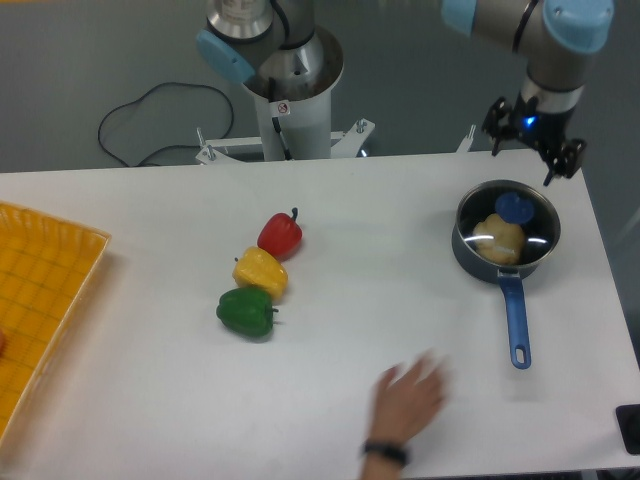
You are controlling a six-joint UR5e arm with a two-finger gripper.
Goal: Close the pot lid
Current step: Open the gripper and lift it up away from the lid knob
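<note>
Gripper (534, 140) up high, jaws spread, empty — arm bent overhead.

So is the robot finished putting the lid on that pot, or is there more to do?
It looks finished. The pot lid sits on the pot, blue knob on top. The tool hangs open above it, holding nothing. Nothing seems left, though a person's hand is over the table's front edge.
</note>
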